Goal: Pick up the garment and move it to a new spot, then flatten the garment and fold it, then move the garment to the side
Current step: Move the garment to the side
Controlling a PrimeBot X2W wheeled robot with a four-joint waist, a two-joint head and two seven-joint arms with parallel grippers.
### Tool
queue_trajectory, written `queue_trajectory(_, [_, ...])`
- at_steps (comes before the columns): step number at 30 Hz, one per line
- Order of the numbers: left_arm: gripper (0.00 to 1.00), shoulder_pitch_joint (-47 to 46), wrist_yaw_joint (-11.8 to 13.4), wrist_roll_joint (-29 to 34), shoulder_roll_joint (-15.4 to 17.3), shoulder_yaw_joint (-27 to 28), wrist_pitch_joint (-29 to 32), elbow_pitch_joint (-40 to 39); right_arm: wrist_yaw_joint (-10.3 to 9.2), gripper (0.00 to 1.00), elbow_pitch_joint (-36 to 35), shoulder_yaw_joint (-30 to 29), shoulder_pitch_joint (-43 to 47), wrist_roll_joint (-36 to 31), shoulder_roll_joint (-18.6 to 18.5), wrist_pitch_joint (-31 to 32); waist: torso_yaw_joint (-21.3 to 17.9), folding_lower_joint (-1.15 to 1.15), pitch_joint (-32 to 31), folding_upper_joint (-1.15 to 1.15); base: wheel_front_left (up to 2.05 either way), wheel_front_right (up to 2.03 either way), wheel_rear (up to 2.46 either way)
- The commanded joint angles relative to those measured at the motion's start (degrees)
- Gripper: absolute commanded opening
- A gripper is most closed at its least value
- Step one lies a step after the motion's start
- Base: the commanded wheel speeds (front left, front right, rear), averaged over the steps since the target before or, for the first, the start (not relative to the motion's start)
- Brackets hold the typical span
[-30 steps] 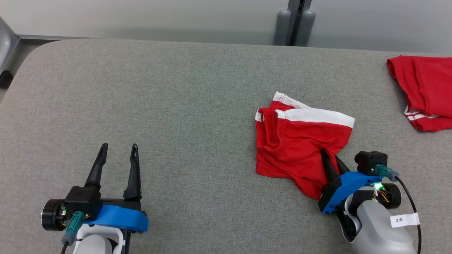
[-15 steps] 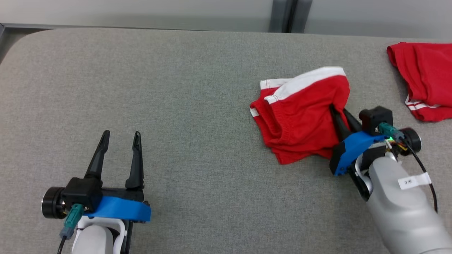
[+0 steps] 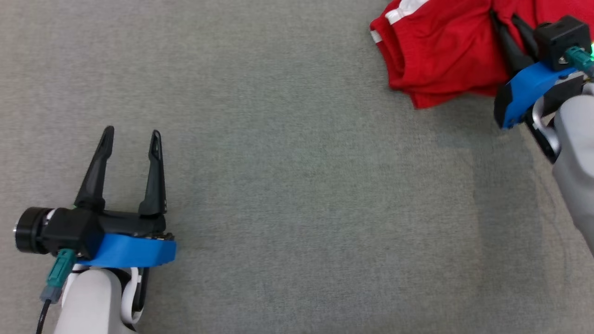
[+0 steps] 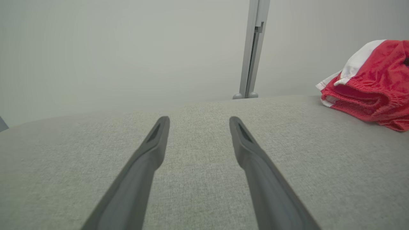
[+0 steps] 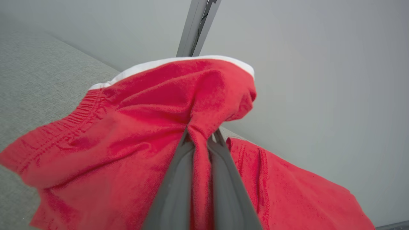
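Right gripper [image 3: 508, 23] is clamped on a bunched fold of the red garment [image 3: 441, 51], draped leftward from it at the table's [image 3: 297, 195] far right. Left gripper [image 3: 131, 134], fingers apart, is seen well away.

Red cloth shorts with white trim [image 3: 441, 51] bunched at upper right of grey woven surface [image 3: 301, 185]. Pinched by right gripper [image 3: 503, 15]. Left gripper [image 3: 132, 131] spread, empty.

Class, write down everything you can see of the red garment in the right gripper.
The red garment looks like soft knit shorts with a gathered elastic waistband and white trim. It is crumpled, not flat. The right gripper is shut on a pinched fold, tenting the cloth upward, while its lower folds appear to rest on the grey table.
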Motion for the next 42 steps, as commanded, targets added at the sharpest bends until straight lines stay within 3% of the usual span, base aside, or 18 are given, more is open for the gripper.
queue_trajectory(1, [1.0, -1.38, -0.09, -0.05, 0.97, -0.02, -0.24, -1.26, -0.01, 0.0, -0.96, 0.59, -2.46, 1.0, -1.47, -0.01, -1.47, -0.01, 1.12, -0.01, 0.0, 0.0, 0.0])
queue_trajectory(14, [1.0, -2.28, -0.08, 0.31, 7.84, 0.19, -0.2, -10.13, -0.01, 0.0, -2.64, 2.02, -10.38, 6.84, -9.29, 1.65, -12.37, -0.01, 8.31, -0.01, 0.0, 0.0, 0.0])
queue_trajectory(22, [1.0, -3.69, -0.08, 0.08, 9.72, -0.81, -0.2, -14.38, -0.01, 0.0, -0.25, 1.87, -13.98, 7.29, -12.51, 3.5, -13.03, -0.01, 11.77, -0.01, 0.0, 0.0, 0.0])
queue_trajectory(28, [1.0, -3.53, -0.05, -0.24, 10.64, 0.09, -0.19, -15.57, -0.01, 0.0, 2.52, 2.26, -18.02, 4.82, -12.33, 4.92, -12.33, -0.01, 13.82, -0.01, 0.0, 0.0, 0.0])
queue_trajectory(29, [1.0, -3.49, -0.03, -0.2, 10.68, 0.25, -0.19, -15.6, -0.01, 0.16, 3.18, 2.13, -18.59, 4.27, -12.18, 5.09, -12.23, -0.01, 14.14, -0.01, 0.0, 0.0, 0.0])
queue_trajectory(30, [1.0, -3.49, -0.03, -0.2, 10.68, 0.25, -0.19, -15.6, -0.01, 0.16, 3.18, 2.13, -18.59, 4.27, -12.18, 5.09, -12.23, -0.01, 14.14, -0.01, 0.0, 0.0, 0.0])
queue_trajectory(31, [1.0, -3.42, -0.02, -0.21, 10.68, 0.4, -0.19, -15.57, -0.01, 0.4, 3.91, 1.97, -19.1, 3.68, -11.93, 5.45, -12.14, -0.01, 14.36, -0.01, 0.0, 0.0, 0.0])
queue_trajectory(32, [1.0, -3.31, 0.0, -0.2, 10.61, 0.47, -0.18, -15.46, -0.01, 0.98, 4.54, 1.73, -19.59, 3.18, -11.59, 5.4, -12.05, -0.01, 14.5, -0.01, 0.0, 0.0, 0.0])
queue_trajectory(42, [1.0, -3.17, 0.12, -0.38, 9.59, 1.34, -0.07, -14.38, -0.01, 1.0, 10.58, -3.02, -22.17, -1.9, -11.05, 3.58, -11.07, -0.01, 14.04, -0.01, 0.0, 0.0, 0.0])
